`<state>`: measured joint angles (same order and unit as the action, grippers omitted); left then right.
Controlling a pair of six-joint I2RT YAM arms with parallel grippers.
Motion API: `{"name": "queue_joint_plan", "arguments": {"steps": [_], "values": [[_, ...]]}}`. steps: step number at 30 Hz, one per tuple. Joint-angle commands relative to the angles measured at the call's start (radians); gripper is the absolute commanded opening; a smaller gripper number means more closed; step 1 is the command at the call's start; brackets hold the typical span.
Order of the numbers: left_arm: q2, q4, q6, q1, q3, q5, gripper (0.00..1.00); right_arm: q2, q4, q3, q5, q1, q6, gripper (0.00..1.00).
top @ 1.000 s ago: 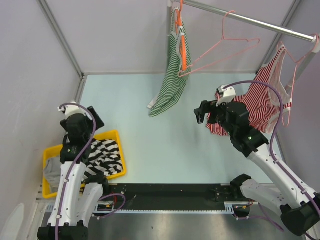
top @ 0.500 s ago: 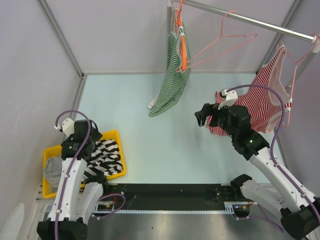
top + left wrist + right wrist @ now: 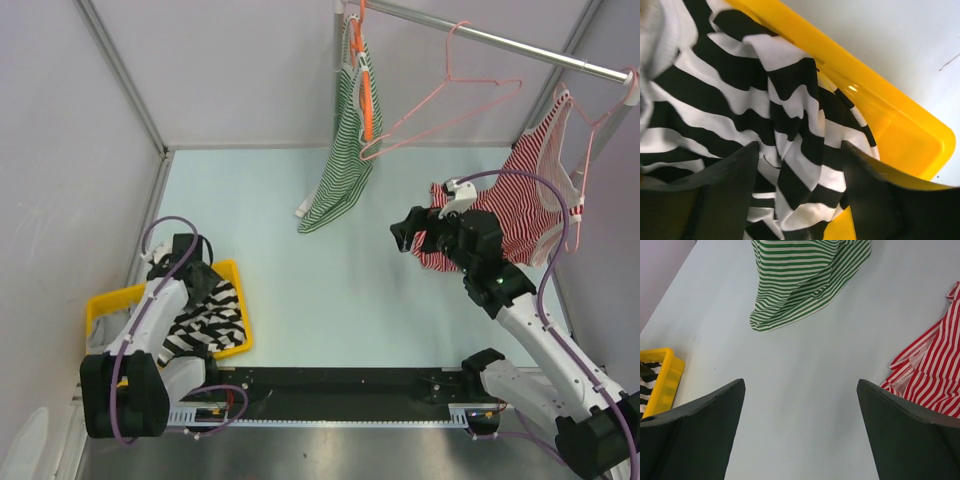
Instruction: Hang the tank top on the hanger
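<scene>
The black-and-white striped tank top [image 3: 208,318] lies crumpled in a yellow bin [image 3: 238,338] at the near left. My left gripper [image 3: 192,284] is down in the bin, open, its fingers straddling a fold of the tank top [image 3: 805,150] in the left wrist view. The pale pink wire hanger [image 3: 440,100] hangs empty on the rail at the back, tilted. My right gripper [image 3: 403,233] is open and empty, held above the table right of centre, well below the hanger.
A green-and-white striped top [image 3: 345,150] hangs on an orange hanger [image 3: 367,100] from the metal rail [image 3: 500,42]. A red-and-white striped top [image 3: 530,205] hangs at the right, close behind my right arm. The bin's yellow wall [image 3: 875,120] is just beyond my left fingers.
My left arm has come down and forward so its gripper has dropped into the yellow bin onto the tank top. The right arm has barely moved. The pink hanger swings slightly.
</scene>
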<state>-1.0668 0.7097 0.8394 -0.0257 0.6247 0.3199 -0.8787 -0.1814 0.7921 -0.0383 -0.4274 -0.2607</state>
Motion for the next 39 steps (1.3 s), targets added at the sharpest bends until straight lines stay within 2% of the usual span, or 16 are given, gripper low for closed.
{"name": "queue_joint_plan", "arguments": {"steps": [1,3,4,6,10,14,16,21,26,29,32,34,35,37,38,39], "values": [[-0.044,-0.088,0.026,0.004,-0.02,-0.079,0.49,0.001,0.065,-0.004,-0.031,0.016,-0.008,1.0],[-0.044,-0.093,0.011,0.004,-0.014,-0.093,0.25,0.007,0.063,-0.007,-0.034,0.022,-0.009,0.99],[-0.038,-0.09,0.006,0.004,-0.01,-0.097,0.06,0.01,0.062,-0.01,-0.037,0.019,-0.011,1.0],[0.01,-0.087,-0.025,0.004,0.006,-0.134,0.0,0.018,0.06,-0.011,-0.04,0.024,-0.012,1.0],[0.186,-0.093,-0.051,0.007,0.061,-0.25,0.0,0.02,0.062,-0.007,-0.052,0.026,-0.011,1.0],[0.398,-0.194,-0.103,0.012,0.165,-0.309,0.0,0.014,0.057,0.002,-0.067,0.027,-0.009,1.0],[0.406,-0.211,-0.141,0.018,0.266,-0.362,0.0,0.012,0.056,0.009,-0.077,0.029,-0.011,1.0],[0.223,-0.178,-0.272,0.082,0.599,-0.494,0.0,0.015,0.057,0.013,-0.089,0.027,-0.015,1.0],[0.022,-0.145,-0.354,0.285,0.889,-0.516,0.0,0.026,0.045,0.022,-0.098,0.029,-0.028,1.0],[-0.064,-0.176,-0.405,0.418,0.983,-0.611,0.0,0.05,0.016,0.03,-0.08,0.029,-0.023,1.0],[-0.128,-0.252,-0.393,0.507,0.986,-0.746,0.0,0.076,-0.013,0.039,-0.052,0.032,-0.009,1.0],[-0.14,-0.336,-0.373,0.555,0.948,-0.853,0.02,0.086,-0.039,0.045,-0.037,0.032,-0.006,1.0],[-0.131,-0.372,-0.366,0.564,0.869,-0.88,0.04,0.092,-0.047,0.048,-0.032,0.03,-0.003,1.0],[-0.072,-0.474,-0.339,0.567,0.747,-0.858,0.11,0.099,-0.073,0.05,-0.022,0.032,-0.002,1.0],[-0.05,-0.487,-0.353,0.566,0.618,-0.832,0.4,0.103,-0.081,0.049,-0.021,0.033,0.0,1.0],[-0.026,-0.486,-0.38,0.564,0.556,-0.717,0.63,0.107,-0.098,0.047,-0.021,0.032,0.001,0.99]]}}
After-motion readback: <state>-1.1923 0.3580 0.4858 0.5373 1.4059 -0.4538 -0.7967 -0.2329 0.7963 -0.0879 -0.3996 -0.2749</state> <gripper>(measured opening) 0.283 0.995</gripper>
